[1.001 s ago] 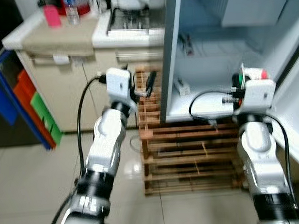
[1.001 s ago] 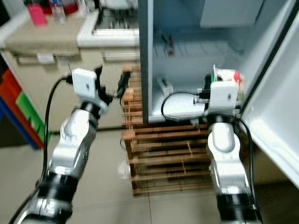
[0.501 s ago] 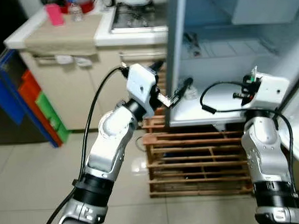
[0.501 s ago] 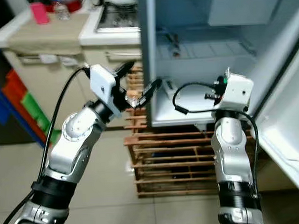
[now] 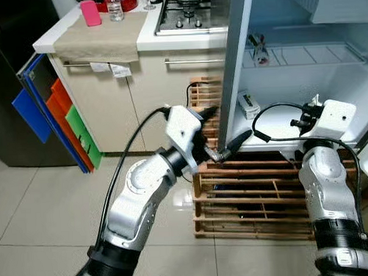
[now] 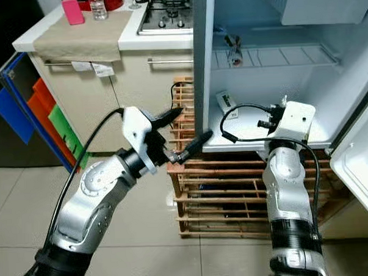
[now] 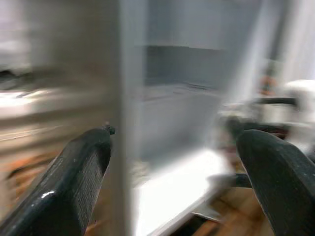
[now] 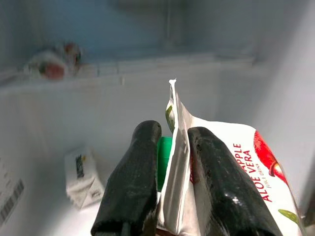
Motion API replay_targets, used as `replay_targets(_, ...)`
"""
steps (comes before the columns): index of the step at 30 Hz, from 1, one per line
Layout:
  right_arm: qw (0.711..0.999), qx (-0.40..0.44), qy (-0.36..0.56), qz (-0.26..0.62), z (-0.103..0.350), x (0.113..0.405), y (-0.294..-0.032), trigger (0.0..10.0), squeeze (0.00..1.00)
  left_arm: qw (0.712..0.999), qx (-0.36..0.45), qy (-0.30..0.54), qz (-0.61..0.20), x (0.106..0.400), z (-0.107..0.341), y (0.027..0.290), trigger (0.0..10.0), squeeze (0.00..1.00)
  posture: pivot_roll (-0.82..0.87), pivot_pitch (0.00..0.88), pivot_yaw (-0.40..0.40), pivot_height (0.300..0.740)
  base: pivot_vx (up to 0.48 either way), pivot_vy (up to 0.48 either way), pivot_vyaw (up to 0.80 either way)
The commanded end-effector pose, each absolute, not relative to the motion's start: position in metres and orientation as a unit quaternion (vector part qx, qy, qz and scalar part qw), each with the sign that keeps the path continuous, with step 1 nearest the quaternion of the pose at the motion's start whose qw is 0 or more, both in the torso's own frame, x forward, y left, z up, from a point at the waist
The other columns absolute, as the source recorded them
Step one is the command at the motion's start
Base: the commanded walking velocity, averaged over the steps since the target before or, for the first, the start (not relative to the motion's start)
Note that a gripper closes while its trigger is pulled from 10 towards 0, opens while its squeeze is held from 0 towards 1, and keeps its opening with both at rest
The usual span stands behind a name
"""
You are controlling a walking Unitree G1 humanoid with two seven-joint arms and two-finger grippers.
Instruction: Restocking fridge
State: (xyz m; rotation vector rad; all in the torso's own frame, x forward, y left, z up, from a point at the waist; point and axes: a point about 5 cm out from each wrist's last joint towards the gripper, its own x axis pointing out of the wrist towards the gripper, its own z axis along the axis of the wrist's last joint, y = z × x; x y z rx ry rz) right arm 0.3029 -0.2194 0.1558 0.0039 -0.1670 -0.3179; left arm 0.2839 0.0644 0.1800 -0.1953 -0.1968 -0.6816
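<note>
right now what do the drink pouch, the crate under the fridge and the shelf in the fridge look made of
Pouch: glossy printed foil or plastic, judging by its folded top seam; right end effector pinches it. Crate: bare slatted wood, grain and gaps visible. Shelf: likely a white coated wire rack, with thin parallel bars.

Open fridge (image 5: 303,65) right of counter (image 5: 106,31), atop wooden pallet (image 5: 260,196).

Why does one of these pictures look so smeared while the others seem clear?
Left wrist view: motion blur smears the open fridge's grey edge, though the left gripper's own black fingers stay sharp. Right wrist view: crisp up close on the white drink pouch with red apple print, soft further back. Left and right eye views: evenly lit and sharp, with a pale sheen on the floor tiles.
</note>
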Motion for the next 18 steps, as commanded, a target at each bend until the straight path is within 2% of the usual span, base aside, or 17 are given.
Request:
replay_targets(1, 0.981, -0.011, -0.123, -0.148, 0.174, 0.298, -0.21, 10.0, 0.0, 0.951, -0.122, -0.084, -0.27, 0.289, 0.175, 0.08, 10.0, 0.0, -0.08, 0.019, 0.031, 0.74, 0.0, 0.0, 0.0)
replay_targets(3, 0.98, -0.035, -0.151, -0.126, 0.183, 0.283, -0.202, 10.0, 0.0, 0.968, -0.164, -0.074, -0.177, 0.294, 0.168, 0.106, 10.0, 0.0, -0.1, 0.004, 0.006, 0.74, 0.0, 0.0, 0.0)
replay_targets(7, 0.977, -0.077, -0.17, -0.108, 0.181, 0.262, -0.201, 10.0, 0.0, 0.975, -0.123, -0.106, -0.152, 0.292, 0.167, 0.117, 10.0, 0.0, -0.13, 0.0, -0.026, 0.74, 0.0, 0.0, 0.0)
replay_targets(8, 0.977, -0.08, -0.17, -0.105, 0.179, 0.258, -0.201, 10.0, 0.0, 0.974, -0.083, -0.126, -0.168, 0.287, 0.168, 0.113, 10.0, 0.0, -0.14, 0.0, -0.029, 0.74, 0.0, 0.0, 0.0)
replay_targets(9, 0.977, -0.083, -0.169, -0.1, 0.176, 0.259, -0.201, 10.0, 0.0, 0.969, -0.003, -0.158, -0.191, 0.282, 0.168, 0.103, 10.0, 0.0, -0.14, 0.0, -0.033, 0.74, 0.0, 0.0, 0.0)
replay_targets(10, 0.977, -0.083, -0.169, -0.1, 0.176, 0.259, -0.201, 10.0, 0.0, 0.969, -0.003, -0.158, -0.191, 0.282, 0.168, 0.103, 10.0, 0.0, -0.14, 0.0, -0.033, 0.74, 0.0, 0.0, 0.0)
replay_targets(11, 0.977, -0.082, -0.173, -0.099, 0.172, 0.263, -0.201, 10.0, 0.0, 0.959, 0.084, -0.186, -0.198, 0.284, 0.162, 0.095, 10.0, 0.0, -0.13, 0.0, -0.034, 0.74, 0.0, 0.0, 0.0)
replay_targets(12, 0.976, -0.076, -0.177, -0.098, 0.171, 0.266, -0.2, 10.0, 0.0, 0.961, 0.088, -0.172, -0.197, 0.289, 0.153, 0.094, 10.0, 0.0, -0.13, 0.0, -0.033, 0.74, 0.0, 0.0, 0.0)
replay_targets(14, 0.975, -0.079, -0.188, -0.083, 0.166, 0.275, -0.197, 10.0, 0.0, 0.982, 0.046, -0.116, -0.141, 0.305, 0.131, 0.105, 10.0, 0.0, -0.13, 0.0, -0.024, 0.74, 0.0, 0.0, 0.0)
replay_targets(18, 0.978, -0.094, -0.167, -0.08, 0.152, 0.284, -0.199, 10.0, 0.0, 0.988, 0.047, -0.082, -0.119, 0.311, 0.115, 0.111, 10.0, 0.0, -0.13, 0.0, -0.007, 0.74, 0.0, 0.0, 0.0)
